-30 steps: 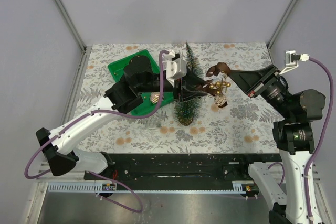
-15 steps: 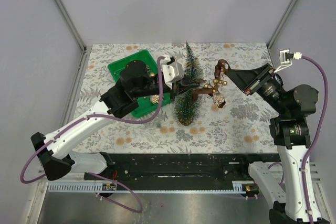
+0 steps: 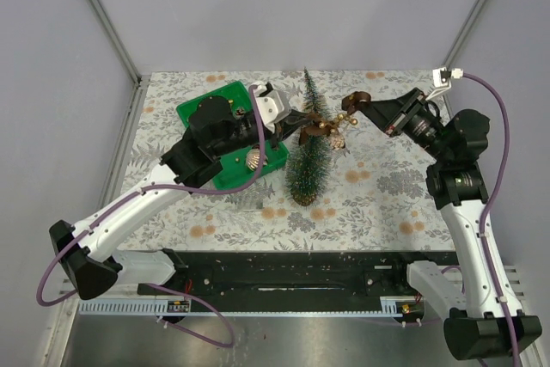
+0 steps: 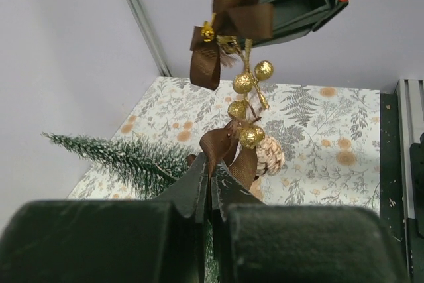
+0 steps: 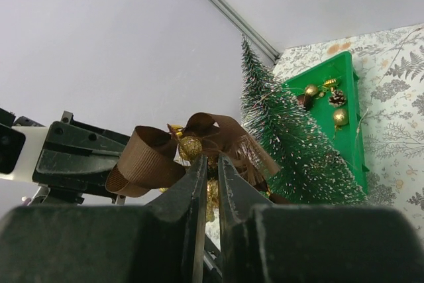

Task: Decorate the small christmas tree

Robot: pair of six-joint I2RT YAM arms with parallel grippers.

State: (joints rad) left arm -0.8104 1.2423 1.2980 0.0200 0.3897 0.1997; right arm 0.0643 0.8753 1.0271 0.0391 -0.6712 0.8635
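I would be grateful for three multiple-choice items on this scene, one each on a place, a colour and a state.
1. In the top view, where does the green tray lie from the small christmas tree?
A. to its left
B. to its right
C. behind it

2. The bows on the gold-berry sprig are:
A. red
B. silver
C. brown

3. The left claw is:
A. wide open
B. shut on a bow of the sprig
C. out of view

Answers:
1 A, the tray sits left of the tree's base.
2 C, both wrist views show brown ribbon.
3 B, the left wrist view shows its fingers pinching the lower bow.
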